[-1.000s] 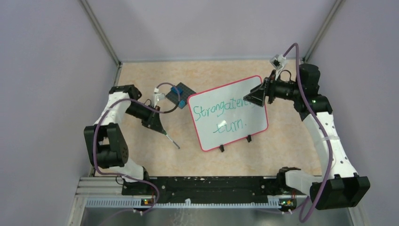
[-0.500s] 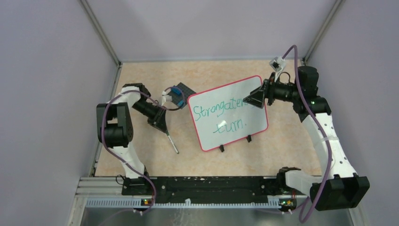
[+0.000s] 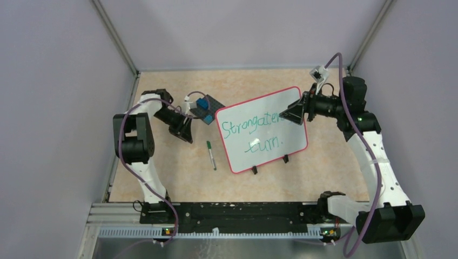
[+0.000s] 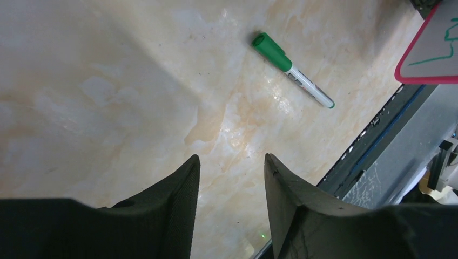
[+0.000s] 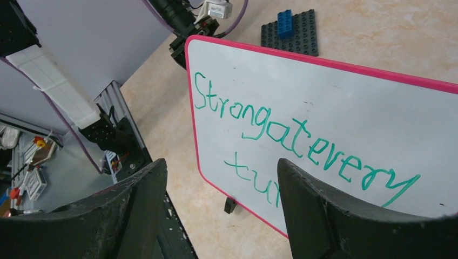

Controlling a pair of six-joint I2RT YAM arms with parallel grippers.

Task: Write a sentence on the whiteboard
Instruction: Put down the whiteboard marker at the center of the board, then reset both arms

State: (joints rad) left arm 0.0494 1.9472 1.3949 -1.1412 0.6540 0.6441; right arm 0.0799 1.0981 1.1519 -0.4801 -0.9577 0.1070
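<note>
The sentence looks done. The whiteboard (image 3: 262, 129), propped on black feet mid-table (image 3: 324, 162), carries green script reading "Strongatevery turn." (the words run together, with a full stop at the end). The green marker (image 3: 211, 155) lies loose just left of it, its barrel print too small to read. The left gripper (image 4: 231, 162) hangs with jaws parted and empty. The right gripper (image 5: 221, 167) stands wide by the board's far right edge, seemingly gripping nothing.
</note>
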